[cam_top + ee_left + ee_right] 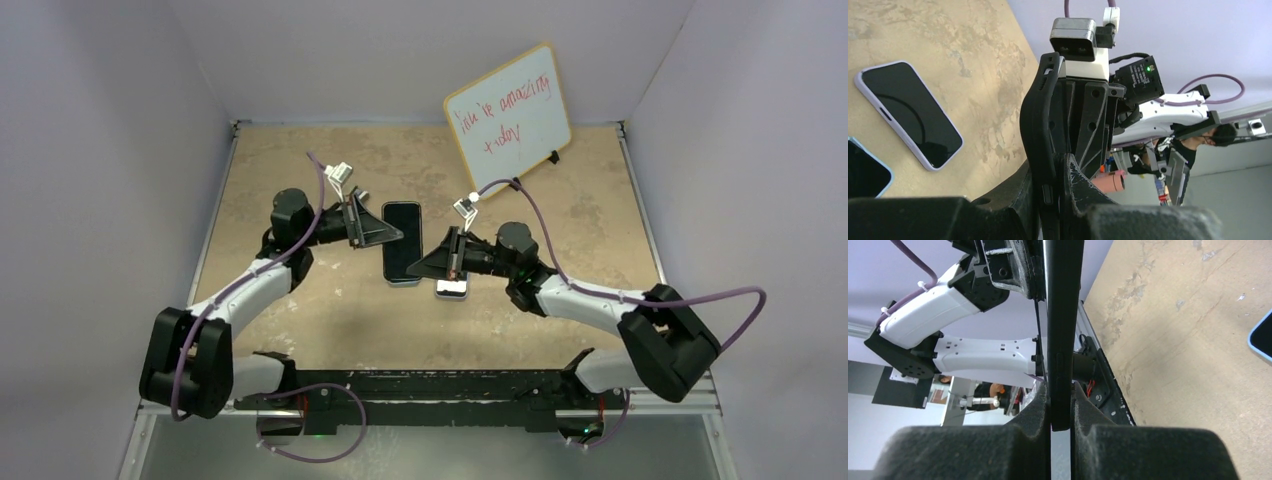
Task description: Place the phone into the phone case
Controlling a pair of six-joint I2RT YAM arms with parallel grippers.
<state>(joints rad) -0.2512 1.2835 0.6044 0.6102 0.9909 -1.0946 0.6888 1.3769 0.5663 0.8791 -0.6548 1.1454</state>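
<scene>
From above, the 2 claws, left claw (397,237) and right claw (418,266), both pinch a black phone case (402,222), held flat over the desk (560,230). Left wrist: a lavender-rimmed phone (908,112) lies screen-up on the desk. Right wrist: the case appears edge-on, its end clamped.

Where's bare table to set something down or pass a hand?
Bare: far-left table between left arm and back wall; near strip between the arms and front rail; right of right arm, below the whiteboard. Crowded: centre, where left gripper and right gripper clamp the black case near a lavender-edged phone and blue-edged phone.
</scene>
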